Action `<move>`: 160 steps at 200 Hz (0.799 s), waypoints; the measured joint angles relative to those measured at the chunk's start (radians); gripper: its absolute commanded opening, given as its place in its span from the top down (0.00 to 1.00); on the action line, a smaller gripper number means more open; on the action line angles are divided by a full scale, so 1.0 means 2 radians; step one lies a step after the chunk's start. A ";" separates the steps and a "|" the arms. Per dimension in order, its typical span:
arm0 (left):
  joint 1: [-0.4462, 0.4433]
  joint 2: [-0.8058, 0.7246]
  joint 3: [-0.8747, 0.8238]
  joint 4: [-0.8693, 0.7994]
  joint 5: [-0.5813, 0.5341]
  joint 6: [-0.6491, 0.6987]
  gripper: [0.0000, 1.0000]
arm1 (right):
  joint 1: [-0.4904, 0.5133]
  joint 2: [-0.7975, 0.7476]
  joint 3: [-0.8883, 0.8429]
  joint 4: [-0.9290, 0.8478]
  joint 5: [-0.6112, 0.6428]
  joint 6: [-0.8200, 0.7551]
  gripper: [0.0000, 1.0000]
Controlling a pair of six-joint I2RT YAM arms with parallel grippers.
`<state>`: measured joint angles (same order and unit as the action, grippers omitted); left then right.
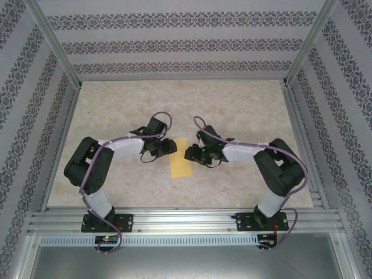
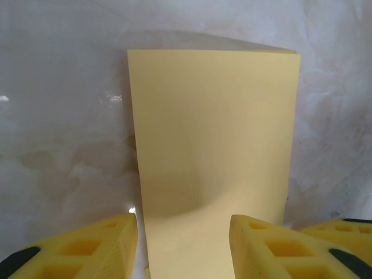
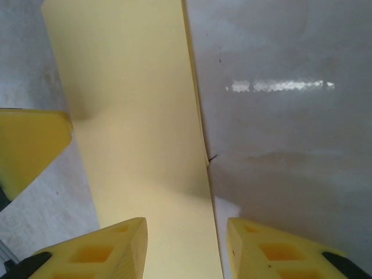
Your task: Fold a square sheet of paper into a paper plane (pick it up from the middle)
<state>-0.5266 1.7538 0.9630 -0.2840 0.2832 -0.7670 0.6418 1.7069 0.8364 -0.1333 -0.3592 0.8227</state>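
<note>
Yellow sheet (image 1: pixel 179 165) on marbled table (image 1: pixel 232 110), patterned walls (image 1: pixel 174 23)

Bright even light, mild glare

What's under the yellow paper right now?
The square sheet of paper, folded to a strip, lies on the pale marbled table; bare tabletop shows round its edges. Its lower layer and the patch beneath are covered, so nothing more can be told.
</note>
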 measured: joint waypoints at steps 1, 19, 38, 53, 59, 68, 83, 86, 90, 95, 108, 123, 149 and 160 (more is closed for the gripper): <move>0.000 0.001 0.000 0.000 0.000 0.000 0.54 | 0.000 0.000 0.000 0.000 0.000 0.000 0.59; 0.000 0.010 0.003 0.004 0.002 0.000 0.54 | 0.000 -0.008 -0.010 0.009 0.003 0.005 0.58; 0.000 0.013 0.007 0.004 0.006 0.000 0.54 | 0.000 -0.017 -0.019 0.016 0.008 0.009 0.58; 0.001 0.014 0.008 0.004 0.009 0.000 0.54 | 0.000 -0.020 -0.023 0.019 0.009 0.010 0.59; 0.001 0.014 0.009 0.004 0.010 0.000 0.54 | 0.000 -0.020 -0.024 0.020 0.009 0.011 0.59; 0.001 0.017 0.012 0.004 0.011 0.000 0.54 | 0.000 -0.020 -0.026 0.023 0.009 0.011 0.59; 0.001 0.020 0.015 0.003 0.013 0.000 0.54 | 0.002 -0.020 -0.029 0.026 0.009 0.012 0.59; 0.001 0.020 0.015 0.003 0.014 0.000 0.54 | 0.002 -0.020 -0.030 0.026 0.008 0.012 0.59; 0.001 0.021 0.016 0.003 0.015 0.000 0.54 | 0.003 -0.020 -0.030 0.026 0.008 0.012 0.59; 0.001 0.022 0.018 0.003 0.017 0.000 0.54 | 0.003 -0.020 -0.030 0.026 0.008 0.013 0.59; 0.001 0.028 0.025 0.003 0.023 0.000 0.54 | 0.003 -0.020 -0.030 0.028 0.008 0.013 0.59; 0.001 0.033 0.031 0.004 0.028 0.002 0.54 | 0.003 -0.020 -0.030 0.030 0.008 0.013 0.59; 0.000 0.041 0.043 0.005 0.033 0.013 0.50 | 0.003 -0.020 -0.030 0.030 0.008 0.018 0.59; 0.000 0.041 0.044 0.004 0.031 0.017 0.47 | 0.003 -0.020 -0.030 0.030 0.009 0.019 0.59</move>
<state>-0.5262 1.8359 1.0508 -0.2764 0.3462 -0.7322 0.6483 1.6665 0.7757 -0.0727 -0.3420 0.8616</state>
